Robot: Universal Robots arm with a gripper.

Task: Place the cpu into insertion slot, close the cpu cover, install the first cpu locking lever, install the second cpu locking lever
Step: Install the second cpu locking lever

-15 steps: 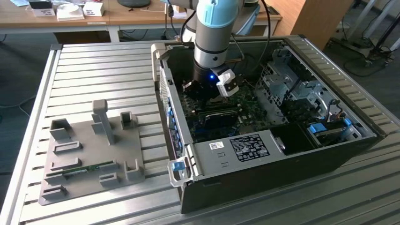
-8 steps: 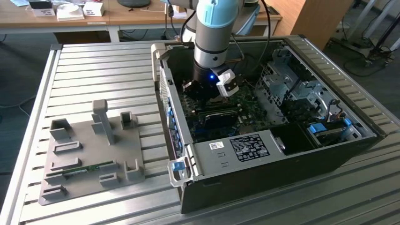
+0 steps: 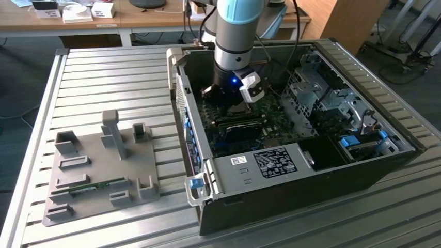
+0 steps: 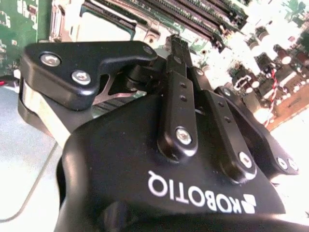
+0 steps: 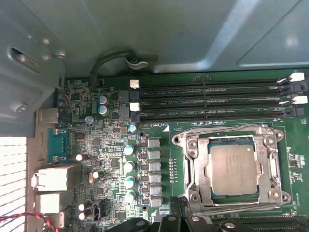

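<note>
We are looking down into the open computer case in the exterior view, where the arm is reaching in over the green motherboard. In the first wrist view the cpu is already sitting in the insertion slot, its dull silver top showing through the window of the cpu cover, which is lying flat over it, so we are judging the first two steps as done. Thin wire levers are running along the edges of the cover (one along the side nearest the memory slots, another along the far side by the gripper), but we cannot tell whether either is hooked under its catch, so we are treating the locking steps as unsettled.

The gripper is hanging just beside the socket, its black fingertips poking into the first wrist view at the socket's edge. In the second wrist view its fingers are lying close together with nothing visible between them, so we are reading the jaws as clenched and empty. Whether they are touching a lever is hidden.
</note>
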